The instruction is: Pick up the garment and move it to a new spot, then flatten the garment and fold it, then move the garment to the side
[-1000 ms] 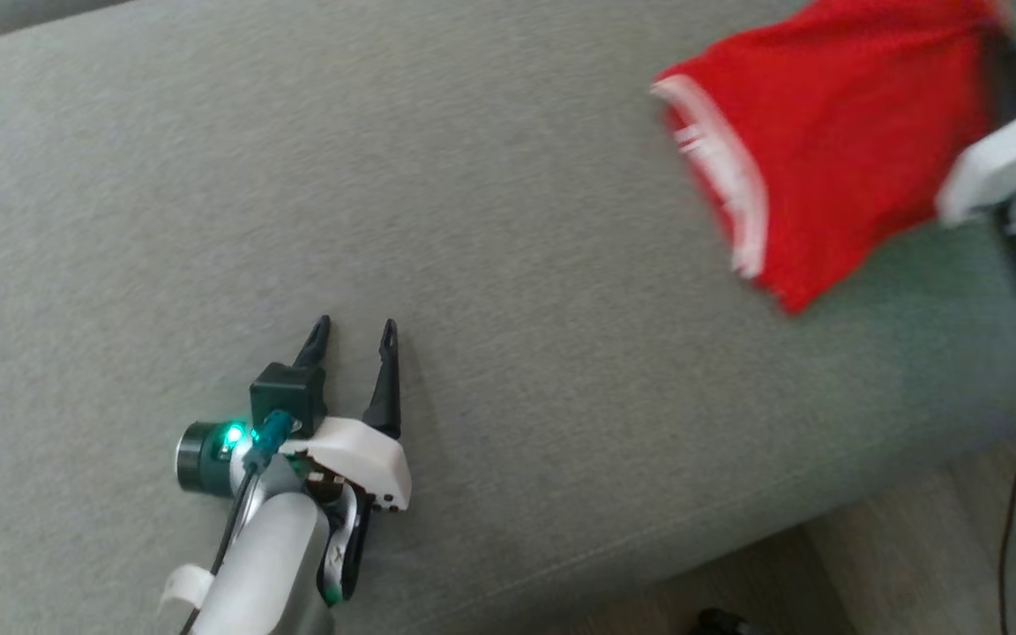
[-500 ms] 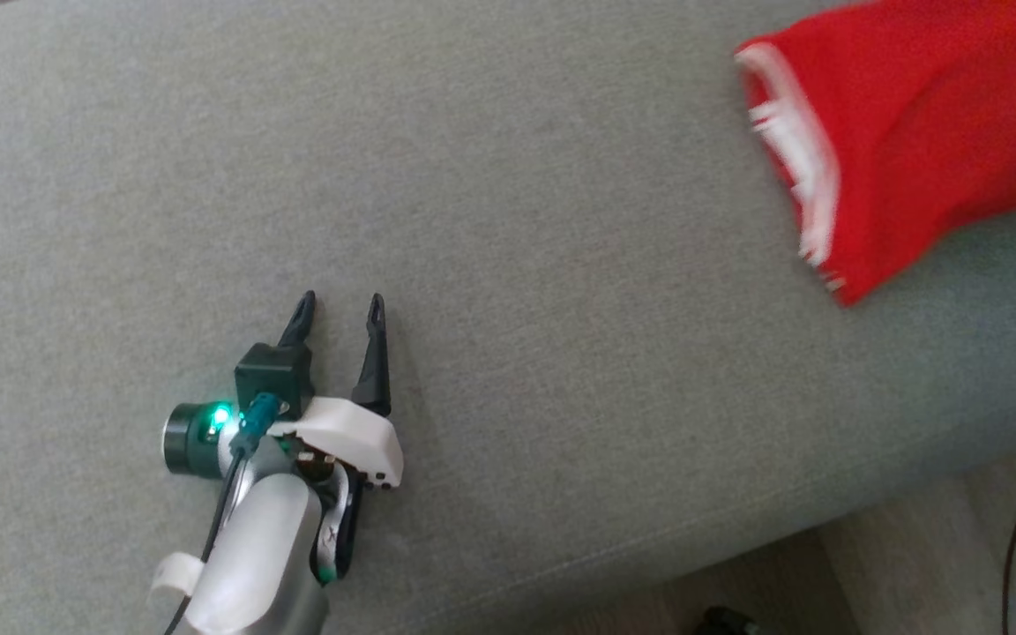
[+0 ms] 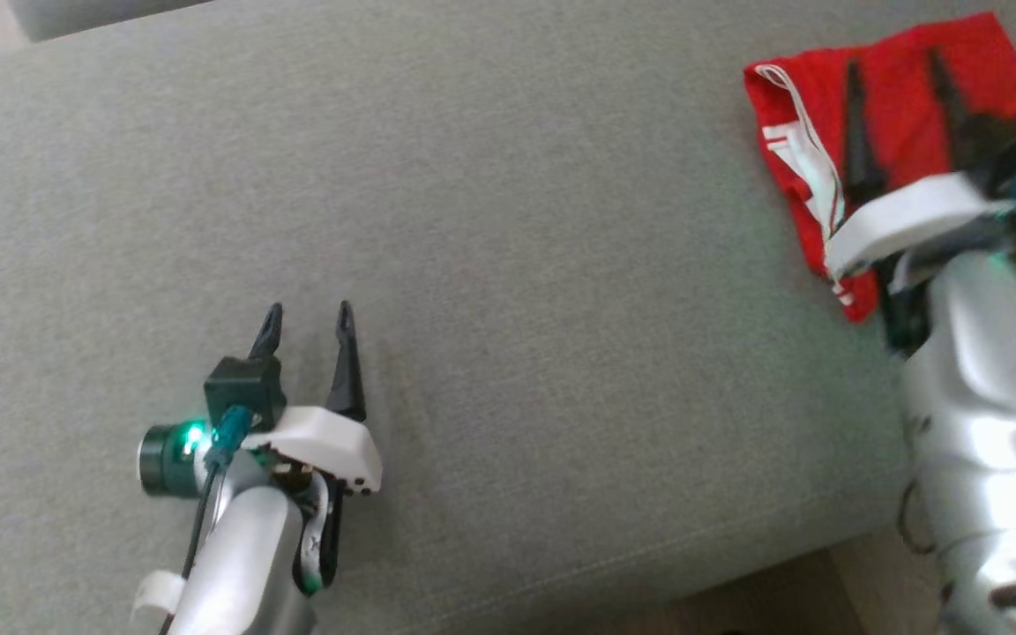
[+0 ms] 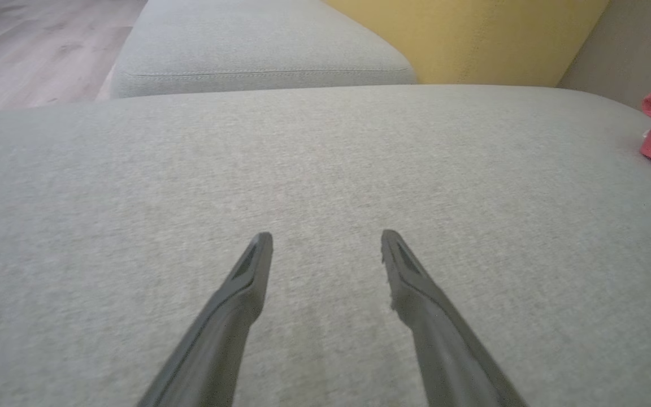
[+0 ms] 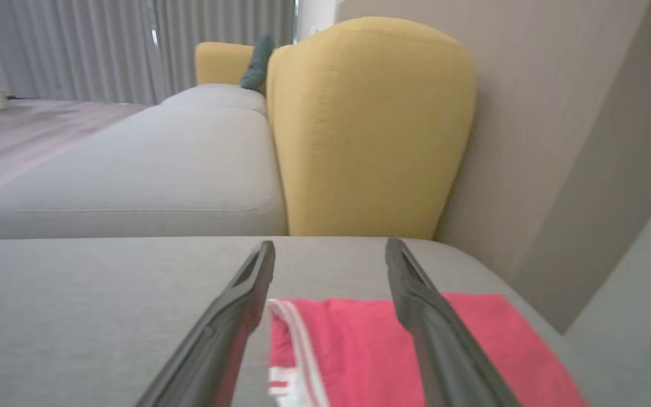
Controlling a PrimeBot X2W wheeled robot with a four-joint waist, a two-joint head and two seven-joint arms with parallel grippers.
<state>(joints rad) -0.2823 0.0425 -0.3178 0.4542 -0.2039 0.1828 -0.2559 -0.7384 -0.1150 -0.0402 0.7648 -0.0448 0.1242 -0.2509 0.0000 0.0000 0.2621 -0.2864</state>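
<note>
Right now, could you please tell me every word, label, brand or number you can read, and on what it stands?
None: no text can be read.
The red garment bears only white stripes, no lettering.
The grey cushion is plain.

Soft, even daylight, hardly any shadows on the grey cushion (image 3: 508, 220). Right forearm (image 3: 984, 353) is smeary at the head view's right edge, and the red garment (image 5: 359, 350) goes mushy low in the right wrist view.

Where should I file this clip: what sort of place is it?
Probably a home living room: a grey fabric sofa seat, a mustard-yellow upholstered backrest behind it, grey floor-length curtains and pale wood-look flooring.
</note>
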